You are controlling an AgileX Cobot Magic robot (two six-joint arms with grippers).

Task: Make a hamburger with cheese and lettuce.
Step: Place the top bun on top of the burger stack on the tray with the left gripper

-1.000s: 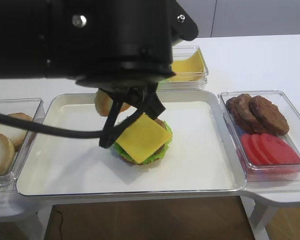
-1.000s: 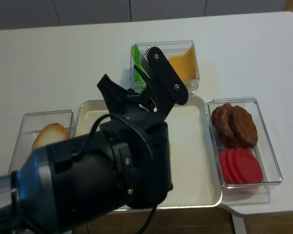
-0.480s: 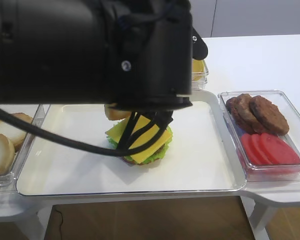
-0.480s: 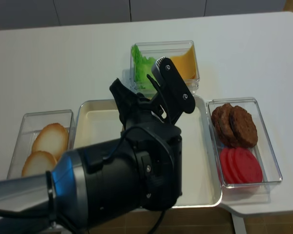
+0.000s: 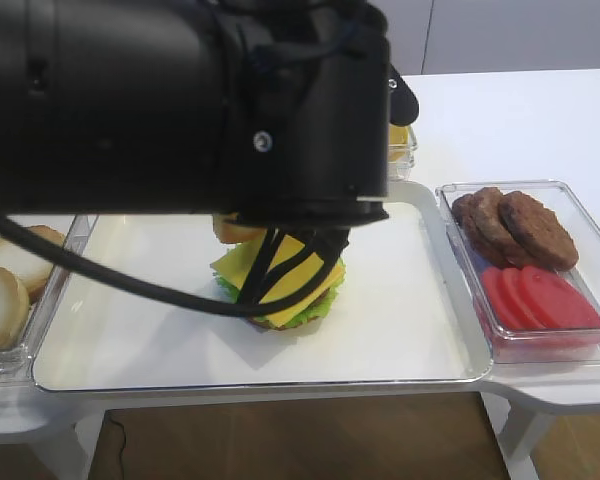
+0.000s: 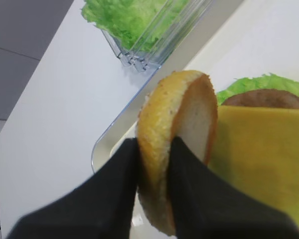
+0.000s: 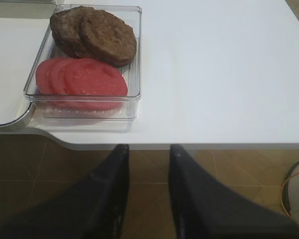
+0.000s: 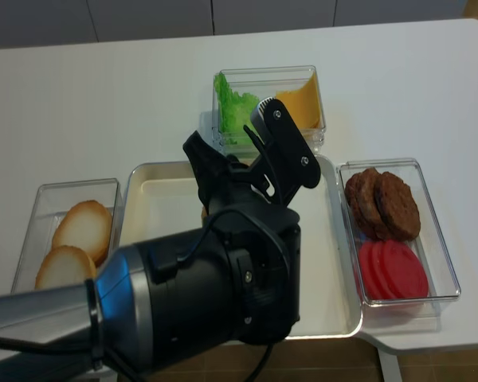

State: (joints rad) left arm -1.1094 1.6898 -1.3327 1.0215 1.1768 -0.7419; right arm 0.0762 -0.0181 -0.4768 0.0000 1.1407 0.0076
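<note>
Left gripper [image 6: 154,164]: clamped edge-on across the golden domed bun top [image 6: 177,149].
Bun: probably light, squashy; hold gently.
Right gripper [image 7: 148,186]: fingers apart, empty.
Yellow square cheese slice [image 5: 277,272]: floppy, easily shifted.

A big black robot arm [image 8: 199,302] covers most of the white tray [image 8: 155,199], with bun halves [image 8: 72,243] in a clear box by the tray's left edge and brown patties [image 8: 382,205] and red tomato slices [image 8: 392,269] by its right edge.
</note>
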